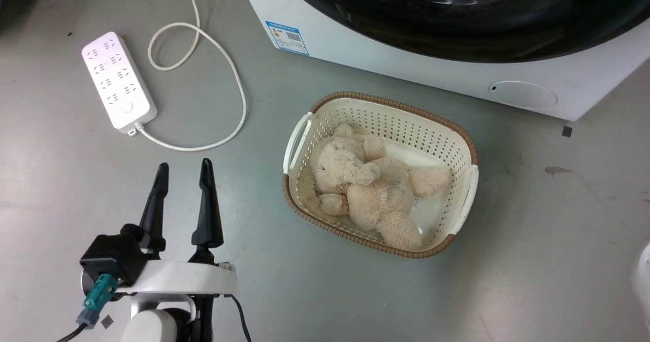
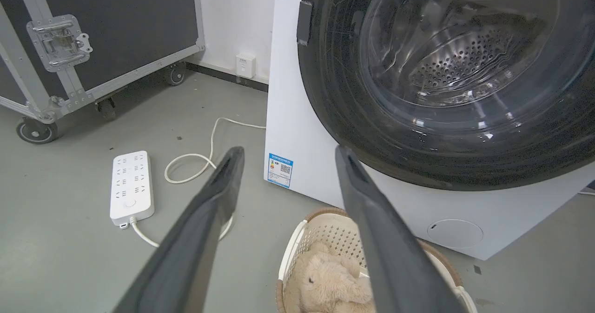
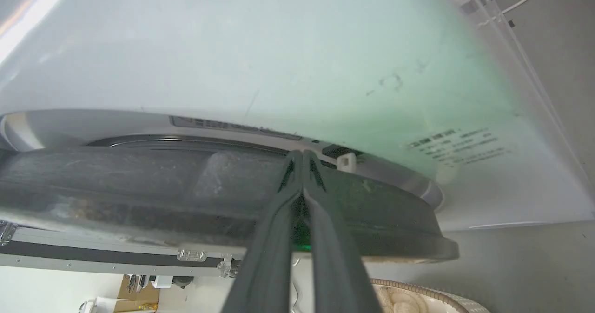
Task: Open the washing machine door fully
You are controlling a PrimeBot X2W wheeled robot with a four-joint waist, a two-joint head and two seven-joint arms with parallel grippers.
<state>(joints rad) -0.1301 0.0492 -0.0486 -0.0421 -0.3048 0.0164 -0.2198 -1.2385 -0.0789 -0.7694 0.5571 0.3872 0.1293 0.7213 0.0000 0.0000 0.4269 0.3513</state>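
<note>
right gripper (image 3: pixel 302 155): the two long dark fingers are pressed together, with no gap at the tips and nothing between them. the tips sit at the seam between the rim of the very large, round, glossy black washing machine door (image 3: pixel 139 183) and the front panel of the big white boxy washing machine (image 3: pixel 279 48). a small white latch piece (image 3: pixel 346 162) is just beside the tips. whether the tips touch the rim cannot be told.

left gripper (image 1: pixel 182 168): the fingers stand wide apart. they grasp nothing and touch nothing. the gripper hovers over the grey floor (image 1: pixel 533 220) and points toward the machine.

door orientation: the door is round and has no long axis. in the left wrist view it faces outward from the machine front, and the perforated steel drum (image 2: pixel 465 62) shows through the bulging clear glass. in the right wrist view it is seen edge-on. the rim runs across the view, close to the front panel and parallel with it. whether the door is latched cannot be told.

containers: a cream perforated plastic basket with a brown woven rim (image 1: pixel 406 123) stands on the floor near the machine front, apart from it. it holds one beige plush teddy bear (image 1: pixel 365 184), which lies on its side.

surroundings: a white rectangular power strip (image 1: pixel 118 80) lies on the floor to the left of the basket, with its white cord (image 1: pixel 238 88) looped beside it. the machine front carries a blue label sticker (image 1: pixel 287 37) and a small oval flap (image 1: pixel 523 94).
</note>
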